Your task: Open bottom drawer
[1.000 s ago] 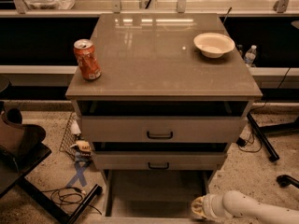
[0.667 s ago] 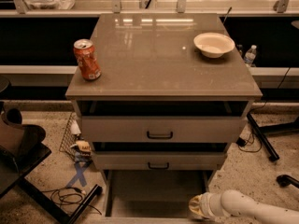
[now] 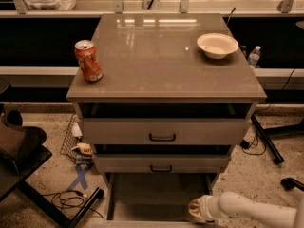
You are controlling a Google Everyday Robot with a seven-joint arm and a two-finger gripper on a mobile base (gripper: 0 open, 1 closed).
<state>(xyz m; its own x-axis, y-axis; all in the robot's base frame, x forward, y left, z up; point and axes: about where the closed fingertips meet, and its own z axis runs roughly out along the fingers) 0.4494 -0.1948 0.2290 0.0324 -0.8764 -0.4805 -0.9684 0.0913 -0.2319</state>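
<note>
The gripper (image 3: 195, 210) hung at the front right corner of the pulled-out bottom drawer (image 3: 152, 194), whose grey inside lay just to its left; spread or pressed together, I could not tell.

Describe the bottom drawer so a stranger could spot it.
Find the cabinet holding a can and bowl. Under its two handled fronts, the bottom drawer alone is pulled far out, grey inside showing, the gripper at its right front.
</note>
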